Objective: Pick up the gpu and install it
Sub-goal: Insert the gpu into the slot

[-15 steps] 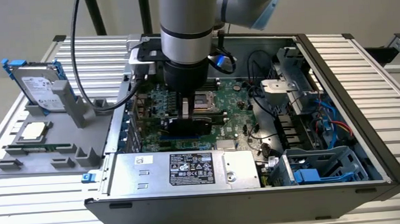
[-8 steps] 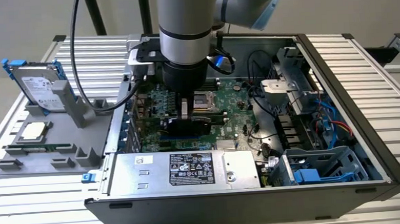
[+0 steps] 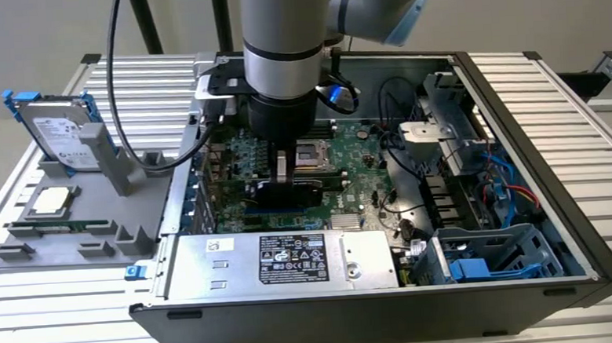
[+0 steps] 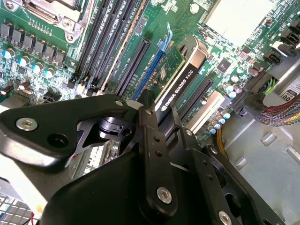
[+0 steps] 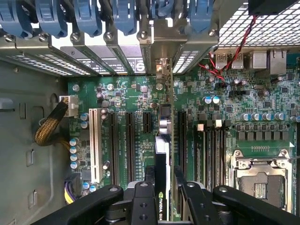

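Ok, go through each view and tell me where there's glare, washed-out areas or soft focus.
Exterior view: even light, a little sheen on the arm, the gpu dark under it. Second wrist view: a blown-out white patch at the edge past the gpu, and the gripper linkage looms soft up close. First wrist view: bright glare through the case's vent grilles, motherboard crisp.

gpu [image 5: 161, 154] lower edge hidden edge-on above slots, tool [image 5: 161, 187] body cut off

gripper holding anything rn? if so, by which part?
Yes: the gripper is shut on the gpu, jaws clamping the two faces of the card at its top edge, on the black shroud. The card stands on edge over the motherboard slots.
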`<state>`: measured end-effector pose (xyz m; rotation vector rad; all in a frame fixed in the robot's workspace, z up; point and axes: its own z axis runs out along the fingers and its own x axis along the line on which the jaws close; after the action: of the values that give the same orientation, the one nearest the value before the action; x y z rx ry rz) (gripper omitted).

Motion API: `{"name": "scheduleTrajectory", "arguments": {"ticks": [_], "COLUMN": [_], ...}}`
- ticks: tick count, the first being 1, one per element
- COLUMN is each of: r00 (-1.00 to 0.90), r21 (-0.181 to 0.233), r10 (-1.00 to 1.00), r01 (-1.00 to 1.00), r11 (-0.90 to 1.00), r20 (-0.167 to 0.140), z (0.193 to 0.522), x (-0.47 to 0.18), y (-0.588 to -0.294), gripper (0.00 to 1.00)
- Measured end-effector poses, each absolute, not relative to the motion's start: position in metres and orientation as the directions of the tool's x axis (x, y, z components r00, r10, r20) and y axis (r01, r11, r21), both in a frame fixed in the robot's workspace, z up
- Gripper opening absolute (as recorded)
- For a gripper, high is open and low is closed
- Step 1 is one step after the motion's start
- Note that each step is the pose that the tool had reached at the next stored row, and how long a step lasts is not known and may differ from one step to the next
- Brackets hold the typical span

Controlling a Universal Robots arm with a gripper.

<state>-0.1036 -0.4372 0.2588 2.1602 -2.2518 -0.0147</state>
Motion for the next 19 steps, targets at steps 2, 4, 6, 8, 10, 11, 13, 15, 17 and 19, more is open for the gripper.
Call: {"name": "scheduleTrajectory", "arguments": {"ticks": [2, 4, 6, 8, 10, 11, 13, 15, 17, 19], "r00": [-0.041, -0.041, -0.041, -0.041, -0.041, -0.041, -0.041, -0.042, -0.041, -0.041], "r21": [0.022, 0.022, 0.021, 0.022, 0.022, 0.022, 0.022, 0.022, 0.022, 0.022], "r10": [-0.999, -0.999, -0.999, -0.999, -0.999, -0.999, -0.999, -0.999, -0.999, -0.999], "r01": [-0.999, -0.999, -0.999, -0.999, -0.999, -0.999, -0.999, -0.999, -0.999, -0.999], "r11": [0.042, 0.042, 0.042, 0.042, 0.042, 0.042, 0.042, 0.042, 0.042, 0.042], "r20": [0.009, 0.009, 0.009, 0.009, 0.009, 0.009, 0.009, 0.009, 0.009, 0.009], "z": [0.2587, 0.2585, 0.2571, 0.2551, 0.2541, 0.2540, 0.2539, 0.2538, 0.2538, 0.2538], "x": [-0.1036, -0.1036, -0.1035, -0.1036, -0.1037, -0.1037, -0.1037, -0.1037, -0.1037, -0.1037], "y": [-0.4366, -0.4362, -0.4361, -0.4361, -0.4362, -0.4362, -0.4362, -0.4361, -0.4361, -0.4361], "gripper": [0.00, 0.00, 0.00, 0.00, 0.00, 0.00, 0.00, 0.00, 0.00, 0.00]}}
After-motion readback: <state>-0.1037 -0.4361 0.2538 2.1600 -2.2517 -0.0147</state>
